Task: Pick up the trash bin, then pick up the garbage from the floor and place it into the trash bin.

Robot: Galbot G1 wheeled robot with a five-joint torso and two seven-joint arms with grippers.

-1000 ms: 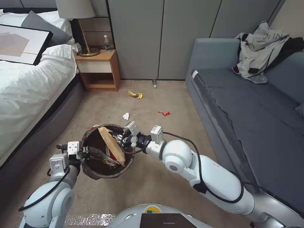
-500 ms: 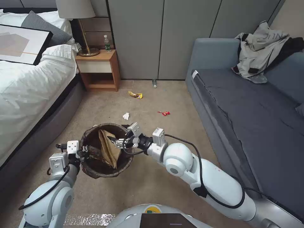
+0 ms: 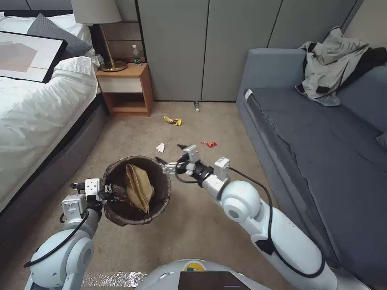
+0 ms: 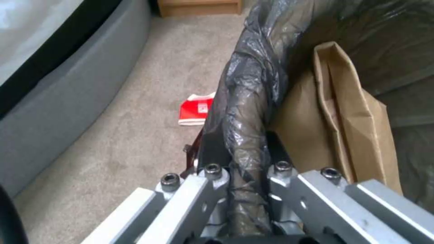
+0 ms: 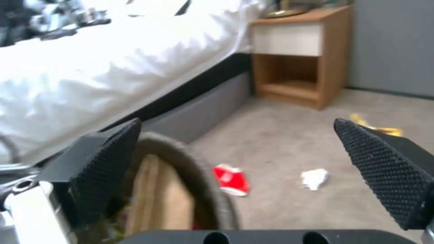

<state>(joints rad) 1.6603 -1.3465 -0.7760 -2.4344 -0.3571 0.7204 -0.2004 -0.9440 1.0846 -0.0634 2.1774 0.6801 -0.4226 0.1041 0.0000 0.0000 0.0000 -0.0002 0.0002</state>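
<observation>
My left gripper (image 3: 108,194) is shut on the left rim of the trash bin (image 3: 121,219), which it holds off the carpet; the left wrist view shows its fingers (image 4: 212,176) clamped on the bag-covered rim (image 4: 244,101). A crumpled brown paper bag (image 3: 139,187) stands inside the bin. My right gripper (image 3: 169,154) hangs open and holding nothing just past the bin's far right rim. On the carpet lies more garbage: a white tissue (image 3: 160,148), a red wrapper (image 3: 209,143), a yellow wrapper (image 3: 172,120) and a small bottle (image 3: 196,106). A red-and-white packet (image 4: 195,109) lies beside the bin.
A bed (image 3: 32,108) runs along the left and a grey sofa (image 3: 322,133) along the right. A wooden nightstand (image 3: 127,86) with a lamp and a bottle stands at the far wall. Open carpet lies between bin and wall.
My right gripper let go of the brown paper bag, which dropped into the bin, then drew back up and to the right, open. The left gripper kept its hold.
</observation>
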